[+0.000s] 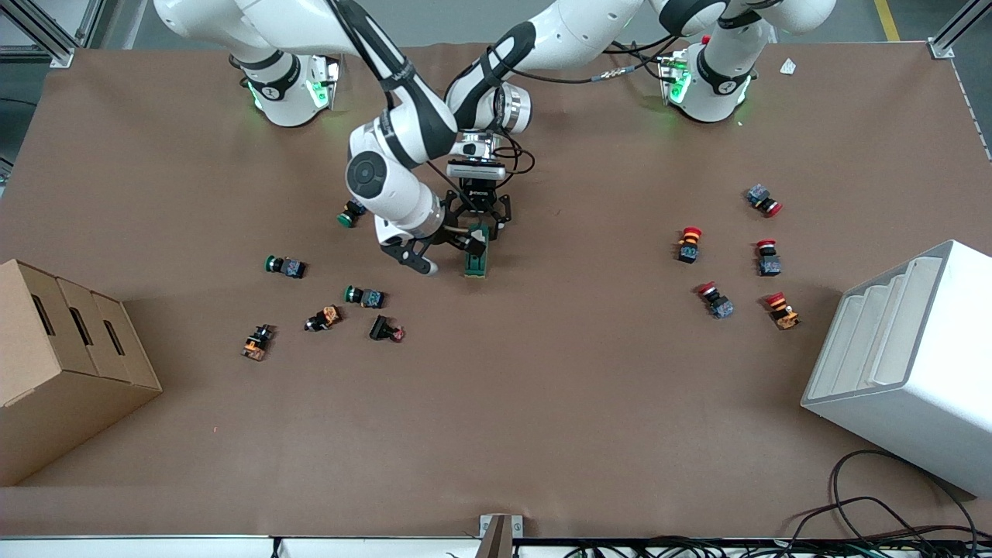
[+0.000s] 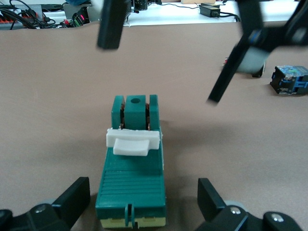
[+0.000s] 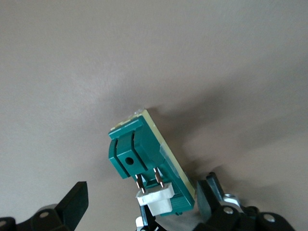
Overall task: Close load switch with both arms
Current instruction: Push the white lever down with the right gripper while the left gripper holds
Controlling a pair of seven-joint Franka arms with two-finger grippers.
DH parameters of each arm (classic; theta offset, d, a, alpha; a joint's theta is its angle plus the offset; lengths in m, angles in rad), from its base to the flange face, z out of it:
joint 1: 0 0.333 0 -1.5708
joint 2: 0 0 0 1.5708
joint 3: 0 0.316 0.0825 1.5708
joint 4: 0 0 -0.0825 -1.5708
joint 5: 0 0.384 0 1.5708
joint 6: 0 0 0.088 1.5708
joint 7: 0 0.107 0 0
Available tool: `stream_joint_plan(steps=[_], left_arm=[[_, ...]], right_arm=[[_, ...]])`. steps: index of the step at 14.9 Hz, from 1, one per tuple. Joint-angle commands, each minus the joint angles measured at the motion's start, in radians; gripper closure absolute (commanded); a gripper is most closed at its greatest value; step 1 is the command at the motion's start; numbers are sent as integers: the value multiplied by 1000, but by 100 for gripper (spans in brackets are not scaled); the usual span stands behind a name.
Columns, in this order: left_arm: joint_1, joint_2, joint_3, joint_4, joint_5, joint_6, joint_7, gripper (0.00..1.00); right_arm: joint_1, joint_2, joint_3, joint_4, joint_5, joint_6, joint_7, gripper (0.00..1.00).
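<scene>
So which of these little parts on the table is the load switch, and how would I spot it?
Find where the two white arms meet over the middle of the brown table. The load switch lies there, between the open left gripper and right gripper. Unlike the round-capped push buttons scattered around, it is a long dark-green block with a white handle.

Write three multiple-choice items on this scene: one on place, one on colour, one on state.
1. Where is the load switch?
A. In the white bin
B. On the cardboard box
C. On the table, about midway between its two ends

2. What colour is the switch's handle piece?
A. White
B. Red
C. Orange

3. How is the left tool?
A. Shut on the switch
B. Open, one finger on either side of the switch
C. Shut above a push button

Answers: 1 C, it lies on the brown table. 2 A, the left wrist view shows a white piece on the green body. 3 B, both fingers stand apart from the switch's sides.
</scene>
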Motion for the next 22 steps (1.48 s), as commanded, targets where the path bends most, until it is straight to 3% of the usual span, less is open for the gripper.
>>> stream_joint_plan(steps=[1,8,15,22], left_arm=[[6,39,6,18,13,-5,-15,1],[11,36,6,15,13,-18,-16,1],[9,36,6,17,13,-18,-15,1],[9,38,6,17,13,-33,-15,1]], right_arm=[[34,13,-9,-13,43,45,9,0],[73,55,-9,-12,76,101,14,0],[123,99,-9,17,167,173,27,0],[90,107,-11,85,195,153,50,0]])
